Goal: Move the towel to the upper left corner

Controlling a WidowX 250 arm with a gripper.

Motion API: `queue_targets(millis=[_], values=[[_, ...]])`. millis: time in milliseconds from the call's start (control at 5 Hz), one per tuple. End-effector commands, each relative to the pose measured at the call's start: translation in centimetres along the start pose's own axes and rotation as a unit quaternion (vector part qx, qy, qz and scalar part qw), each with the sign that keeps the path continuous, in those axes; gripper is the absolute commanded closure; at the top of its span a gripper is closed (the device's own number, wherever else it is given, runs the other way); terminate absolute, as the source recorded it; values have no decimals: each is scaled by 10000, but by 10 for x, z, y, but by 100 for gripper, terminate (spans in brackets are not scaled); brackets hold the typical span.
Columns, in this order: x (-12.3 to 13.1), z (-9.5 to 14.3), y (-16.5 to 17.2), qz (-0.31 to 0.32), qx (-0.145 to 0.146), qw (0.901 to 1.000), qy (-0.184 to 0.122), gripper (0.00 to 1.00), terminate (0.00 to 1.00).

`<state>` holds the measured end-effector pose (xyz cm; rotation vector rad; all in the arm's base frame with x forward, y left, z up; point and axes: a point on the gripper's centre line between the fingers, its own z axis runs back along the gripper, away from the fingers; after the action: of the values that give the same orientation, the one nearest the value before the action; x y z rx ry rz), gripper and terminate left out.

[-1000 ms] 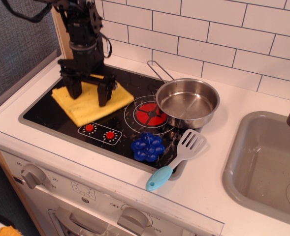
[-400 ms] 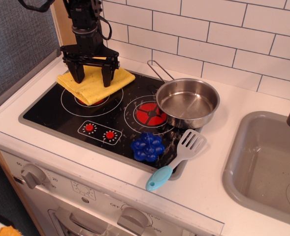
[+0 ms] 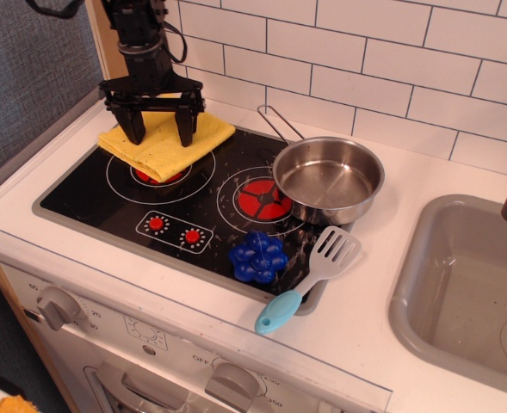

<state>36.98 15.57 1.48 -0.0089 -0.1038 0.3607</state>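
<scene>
The placing step looks nearly done: the towel (image 3: 167,142) lies flat directly beneath the end effector (image 3: 160,129), over the far part of the white-ringed burner (image 3: 137,182) at the upper left corner (image 3: 107,142) of the cooktop. The end effector's fingers are not yet spread wide, their tips on the cloth, apparently still pinching it. Next move, I judge: open the fingers, then lift straight up clear of the towel without dragging it.
</scene>
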Motion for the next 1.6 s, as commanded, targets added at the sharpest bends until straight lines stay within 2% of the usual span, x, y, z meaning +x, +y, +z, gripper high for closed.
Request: queue_targets(millis=[0, 200, 400, 600, 800, 1000, 1200, 1400], values=[[10, 60, -6, -408, -240, 9986, -253, 0, 0], [12, 87, -10, -541, -223, 9971, -496, 0, 0], [0, 104, -14, -619, -210, 9958, -637, 0, 0], [-20, 110, -18, -780, -241, 9945, -661, 0, 0], [-54, 110, -21, -894, -340, 9936, -602, 0, 0], [-67, 109, -27, -1076, -359, 9919, -579, 0, 0], [-69, 111, -31, -1267, -352, 9895, -594, 0, 0], [-69, 115, -35, -1691, 40, 9837, -613, 0, 0]])
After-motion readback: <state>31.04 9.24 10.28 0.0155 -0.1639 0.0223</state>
